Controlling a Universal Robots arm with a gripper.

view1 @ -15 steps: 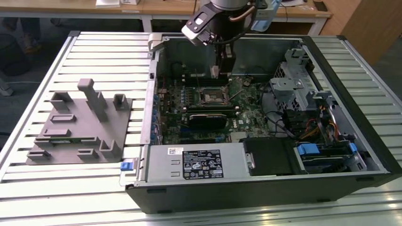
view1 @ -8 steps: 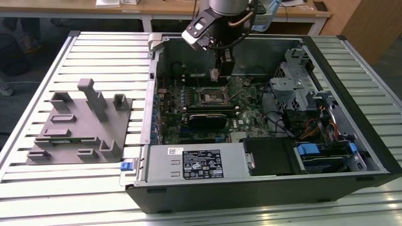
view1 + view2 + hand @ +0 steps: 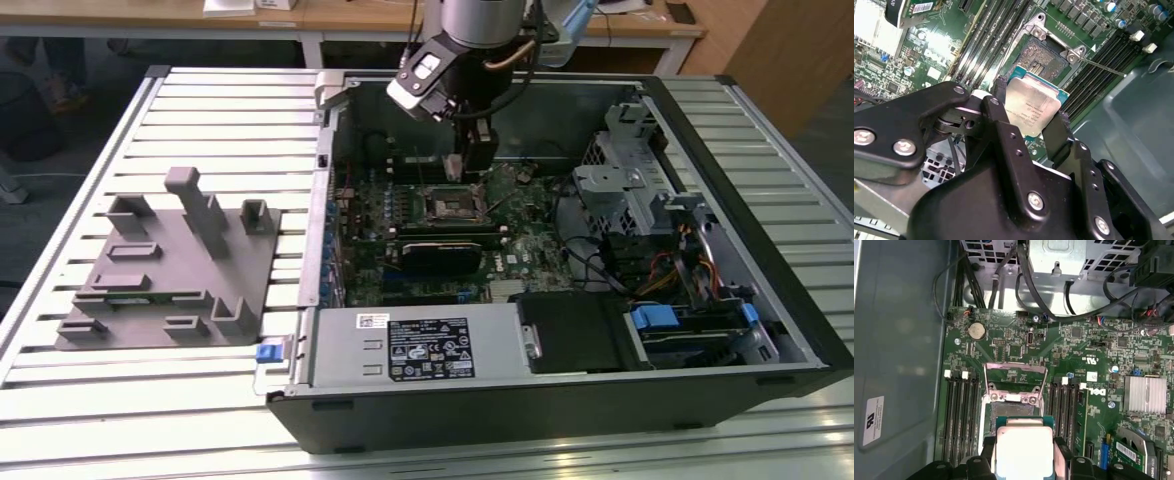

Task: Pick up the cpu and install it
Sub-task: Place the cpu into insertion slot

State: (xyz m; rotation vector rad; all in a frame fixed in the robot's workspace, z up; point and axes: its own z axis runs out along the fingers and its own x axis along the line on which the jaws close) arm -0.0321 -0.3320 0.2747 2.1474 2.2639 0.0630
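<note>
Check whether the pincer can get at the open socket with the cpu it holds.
Likely yes: the pincer holds the cpu over the socket, whose contacts lie uncovered; nothing sits between.

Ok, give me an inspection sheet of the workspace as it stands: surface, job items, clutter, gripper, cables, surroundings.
Surface: slatted metal table carrying an open computer case.
Job's things: cpu clamped between the fingers, silvery top showing, over the motherboard; cpu socket open and empty.
Clutter: grey moulded tray on the table, at the exterior view's left of the case.
Gripper: gripper shut on the cpu, inside the case, close to the socket.
Cables: black cables by the motherboard's edge; coloured wires at the exterior view's right inside the case.
Surroundings: wooden desks behind the table.
</note>
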